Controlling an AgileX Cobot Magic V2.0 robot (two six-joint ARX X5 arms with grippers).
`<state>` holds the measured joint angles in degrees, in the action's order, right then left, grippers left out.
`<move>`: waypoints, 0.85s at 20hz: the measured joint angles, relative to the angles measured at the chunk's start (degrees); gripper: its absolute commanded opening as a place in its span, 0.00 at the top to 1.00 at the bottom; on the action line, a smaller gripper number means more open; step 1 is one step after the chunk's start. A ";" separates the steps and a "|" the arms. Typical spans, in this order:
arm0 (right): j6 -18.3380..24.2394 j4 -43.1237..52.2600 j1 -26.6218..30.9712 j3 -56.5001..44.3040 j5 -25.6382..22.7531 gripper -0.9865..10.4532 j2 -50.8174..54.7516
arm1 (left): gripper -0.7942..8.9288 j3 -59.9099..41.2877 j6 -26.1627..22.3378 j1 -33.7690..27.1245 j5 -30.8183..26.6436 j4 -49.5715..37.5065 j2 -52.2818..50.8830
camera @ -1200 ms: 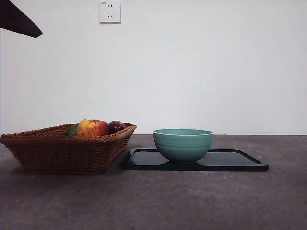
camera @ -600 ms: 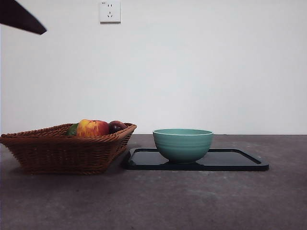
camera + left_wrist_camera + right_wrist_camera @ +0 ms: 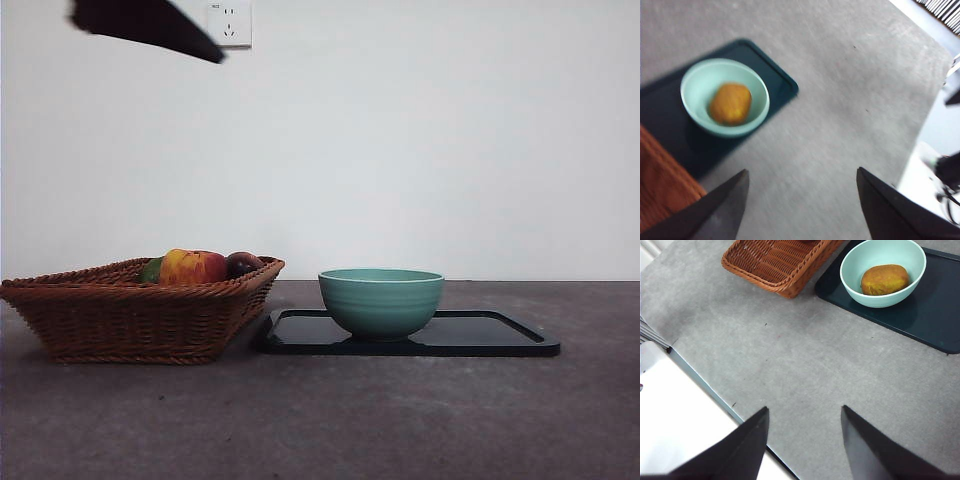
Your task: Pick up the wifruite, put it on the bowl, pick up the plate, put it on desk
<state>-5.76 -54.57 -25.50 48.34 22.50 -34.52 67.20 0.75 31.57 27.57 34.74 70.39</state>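
Looking down through both wrist cameras, I see the wifruite (image 3: 885, 279) lying inside the teal bowl (image 3: 905, 290), which stands on the dark tray (image 3: 935, 320) on the desk (image 3: 805, 365). My left gripper (image 3: 802, 205) hangs high over the tabletop, jaws spread wide and empty. My right gripper (image 3: 805, 440) hovers near the desk's edge, jaws also apart, holding nothing. Beside the tray sits the wicker basket (image 3: 130, 310) with an apple (image 3: 192, 267) and plum (image 3: 243, 264).
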 measured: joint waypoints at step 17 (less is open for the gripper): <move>0.00 -0.11 0.00 0.00 0.00 0.71 0.00 | 0.56 26.34 -13.97 4.35 -7.37 -6.23 40.50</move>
<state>-5.76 -54.68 -25.50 48.34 22.50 -34.52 93.54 -13.21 35.92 20.21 28.51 110.89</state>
